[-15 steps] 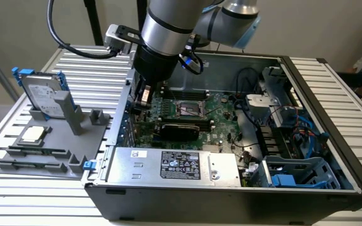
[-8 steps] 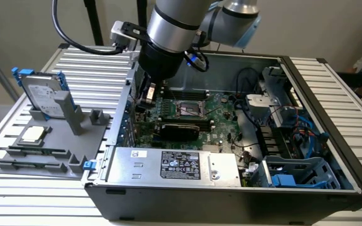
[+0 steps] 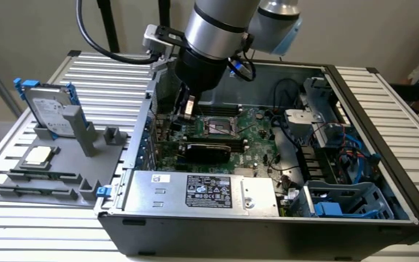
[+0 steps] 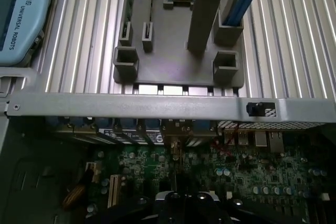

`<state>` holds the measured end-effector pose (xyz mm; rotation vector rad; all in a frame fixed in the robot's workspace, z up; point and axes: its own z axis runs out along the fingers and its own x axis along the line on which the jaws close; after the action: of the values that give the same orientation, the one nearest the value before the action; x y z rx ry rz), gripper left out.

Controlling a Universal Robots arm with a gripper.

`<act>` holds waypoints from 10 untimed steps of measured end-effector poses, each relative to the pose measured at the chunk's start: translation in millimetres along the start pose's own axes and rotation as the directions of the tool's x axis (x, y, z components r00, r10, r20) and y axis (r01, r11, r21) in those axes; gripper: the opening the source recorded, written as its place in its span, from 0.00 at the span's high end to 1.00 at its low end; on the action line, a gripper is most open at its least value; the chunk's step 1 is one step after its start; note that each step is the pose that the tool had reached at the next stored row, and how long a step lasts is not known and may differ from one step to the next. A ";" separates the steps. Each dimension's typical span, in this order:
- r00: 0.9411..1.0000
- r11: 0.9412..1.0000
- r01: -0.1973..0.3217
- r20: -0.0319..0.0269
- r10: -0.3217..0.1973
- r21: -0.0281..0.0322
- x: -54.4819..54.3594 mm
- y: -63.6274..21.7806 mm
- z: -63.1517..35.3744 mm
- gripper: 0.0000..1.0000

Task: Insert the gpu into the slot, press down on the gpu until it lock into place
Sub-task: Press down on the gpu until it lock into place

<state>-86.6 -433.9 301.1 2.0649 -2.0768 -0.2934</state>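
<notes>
Gpu (image 3: 205,151) sits low on the green board (image 3: 257,142) in the middle of the open computer case (image 3: 268,240), between the processor socket (image 3: 220,124) and the silver power box (image 3: 202,191). Your gripper (image 3: 186,109) hangs inside the case just above the card, toward the exterior view's left, not touching it, and it is closed on nothing. Outside the case sits a gray parts tray (image 3: 49,164).

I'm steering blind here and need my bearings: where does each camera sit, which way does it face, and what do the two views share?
Exterior view: raised off the arm, looking down into the open computer case; the arm reaches toward the motherboard.
Wrist view: on the wrist, looking down over the case's rear wall; a dark part of the gripper shows.
Shared: the motherboard and grey parts holder.
</notes>
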 end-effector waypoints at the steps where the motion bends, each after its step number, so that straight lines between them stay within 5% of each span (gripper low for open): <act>1: 1.000 1.000 0.000 0.000 0.000 0.018 0.0 -1.0 -0.3 0.89; 6: 1.000 0.994 0.000 0.001 0.000 0.109 0.0 -5.4 -1.5 0.89; 10: 1.000 0.983 0.000 0.001 0.000 0.182 0.0 -10.0 -2.9 0.89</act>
<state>-76.2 -434.0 301.1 2.1654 -2.1774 -0.1073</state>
